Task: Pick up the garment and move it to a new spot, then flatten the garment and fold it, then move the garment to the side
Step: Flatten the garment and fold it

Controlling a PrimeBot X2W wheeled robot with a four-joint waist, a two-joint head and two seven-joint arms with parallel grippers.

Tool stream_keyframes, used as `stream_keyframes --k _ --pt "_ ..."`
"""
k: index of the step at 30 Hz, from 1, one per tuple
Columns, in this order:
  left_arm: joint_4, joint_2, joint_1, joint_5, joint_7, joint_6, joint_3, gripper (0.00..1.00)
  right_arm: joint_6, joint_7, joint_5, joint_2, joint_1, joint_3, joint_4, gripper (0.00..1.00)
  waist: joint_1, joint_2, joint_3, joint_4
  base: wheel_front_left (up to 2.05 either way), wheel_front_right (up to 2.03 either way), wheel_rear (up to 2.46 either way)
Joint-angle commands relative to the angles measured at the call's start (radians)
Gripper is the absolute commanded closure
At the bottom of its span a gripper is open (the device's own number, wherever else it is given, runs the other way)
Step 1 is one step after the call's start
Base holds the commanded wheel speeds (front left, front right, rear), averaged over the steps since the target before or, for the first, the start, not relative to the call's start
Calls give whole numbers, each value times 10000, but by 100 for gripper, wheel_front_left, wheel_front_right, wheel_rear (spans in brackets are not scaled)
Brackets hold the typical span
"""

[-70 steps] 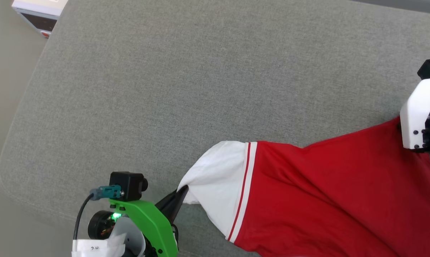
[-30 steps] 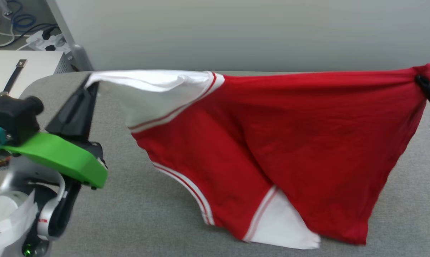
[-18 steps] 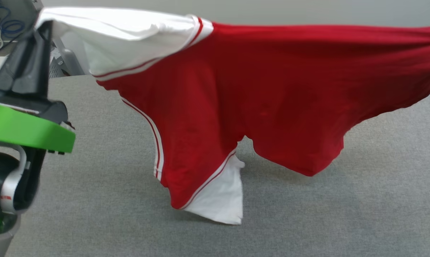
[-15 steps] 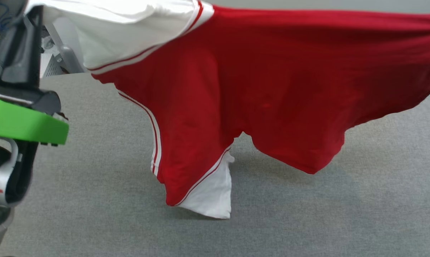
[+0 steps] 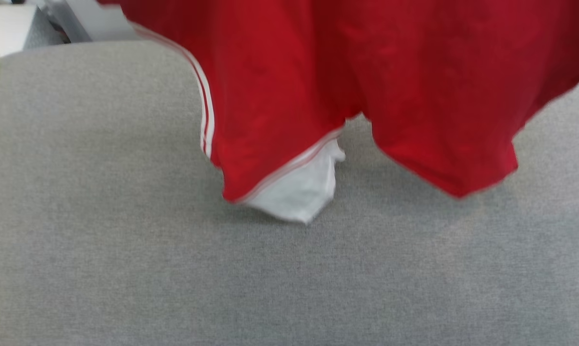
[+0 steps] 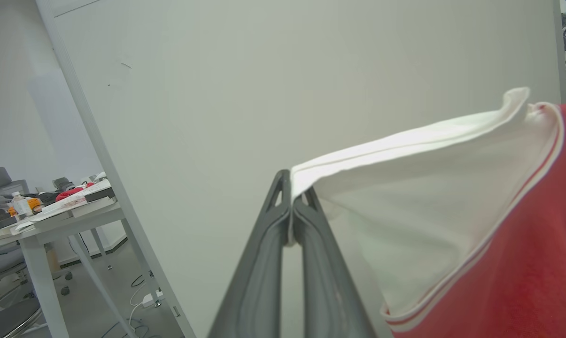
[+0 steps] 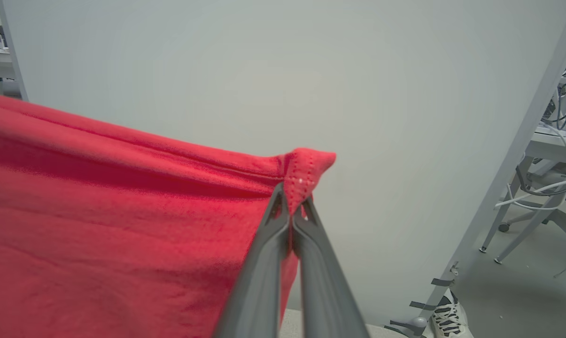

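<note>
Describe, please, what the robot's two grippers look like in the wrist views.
The left gripper and the right gripper look alike: two long, smooth, dark grey fingers that taper to narrow tips, each with a small triangular cut-out near its tip.

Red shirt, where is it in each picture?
Head view: garment hangs across the top, above grey cushion.
Left wrist view: right side, white sleeve pinched by left fingers.
Right wrist view: left side, red corner pinched by right fingers.
Shared landmark: pale wall, both wrist views.

Red garment (image 5: pixel 289 72) raised off the grey fabric surface (image 5: pixel 126 264)
Once spread flat at lower right, it now hangs from the frame's top, white sleeve (image 5: pixel 299 187) and red hem corner (image 5: pixel 462 178) dangling mid-frame.
</note>
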Motion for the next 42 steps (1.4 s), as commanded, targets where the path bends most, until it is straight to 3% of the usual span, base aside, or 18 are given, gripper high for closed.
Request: stream_keyframes --k 1,7,13,17,23,27,32,36,42 --pt "319 208 -691 77 33 -84 153 100 -25 -173 -200 -168 -570 46 400 100 0 0 1318 -192 0 0 0" --pt "1700 342 -3393 433 100 -959 -122 100 -25 -861 -731 -181 -3095 861 1947 100 0 0 2758 -446 0 0 0" --pt "3950 -139 -6909 1348 -331 -1689 -703 100 -25 -1920 -1691 211 -5812 1512 3950 100 0 0 4004 -584 0 0 0" --pt "6533 -856 -9559 2251 -1332 -2013 -1304 100 -25 -3109 -2612 758 -7676 1687 5829 100 0 0 4649 -640 0 0 0" --pt "9001 -1637 -11323 2892 -3177 -2111 -1685 100 -25 -4786 -3848 1469 -9116 1115 7867 100 0 0 5114 -499 0 0 0" --pt "10128 -1903 -11677 3182 -4345 -2243 -2077 100 -25 -5546 -4324 1824 -9303 930 8988 100 0 0 5264 -392 0 0 0" --pt "10874 -2270 -11532 2911 -4940 -2361 -2206 100 -25 -6254 -4413 2026 -9215 842 9861 100 0 0 5320 -227 0 0 0" --pt "10881 -2558 -10498 2631 -5075 -2411 -2341 100 -25 -6745 -4362 2038 -8735 947 10407 100 0 0 5136 -60 0 0 0" --pt "9787 -2811 -7953 2182 -5094 -2435 -2107 100 -25 -7228 -4039 2065 -7497 1247 11154 100 0 0 4424 69 0 0 0"
